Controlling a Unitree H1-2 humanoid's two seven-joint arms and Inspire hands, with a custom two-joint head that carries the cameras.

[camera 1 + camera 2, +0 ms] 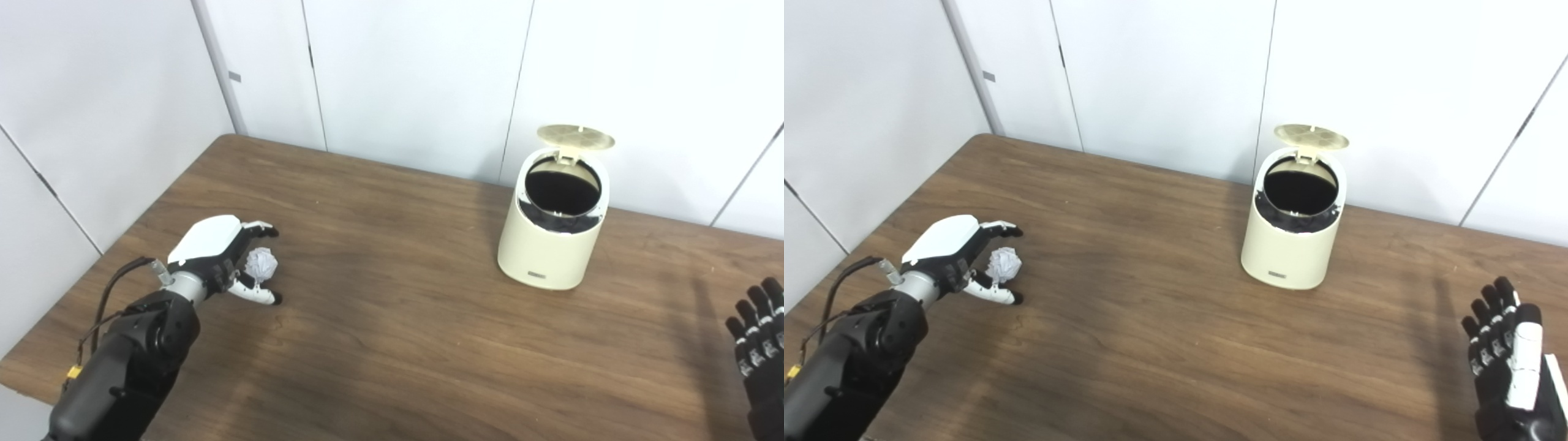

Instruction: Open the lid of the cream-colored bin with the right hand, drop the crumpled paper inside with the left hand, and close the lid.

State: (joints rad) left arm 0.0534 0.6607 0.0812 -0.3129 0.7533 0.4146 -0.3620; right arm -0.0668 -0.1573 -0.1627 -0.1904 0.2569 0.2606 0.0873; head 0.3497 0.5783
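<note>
Left eye view is taking in a brown wooden table (398,343) set against white wall panels (404,73), with the robot's two arms reaching in from the near edge. Near the table's left edge, the left hand (229,260) is lying low over the wood, its white back turned upward and its fingers (260,229) curling around a small ball of crumpled white paper (261,264). The thumb (257,296) is sitting just under and beside the paper on the near side, while the fingers are arching over its far side; the paper appears to be cradled between them, though whether it is lifted clear of the table cannot be told.

Toward the far right part of the table, close to the far edge, the cream bin (554,245) is standing upright. Its round lid (576,136) is tipped up and back on its hinge, standing open above the rim, and the dark inside of the bin is showing through the mouth. A small label is sitting low on the bin's front.

At the near right corner, well apart from the bin, the right hand (1507,352) is hovering with its black fingers (1494,312) pointing up and slightly spread, holding nothing. It is touching neither the bin nor the lid. The paper and the bin are sitting well apart, with bare wood between them.
</note>
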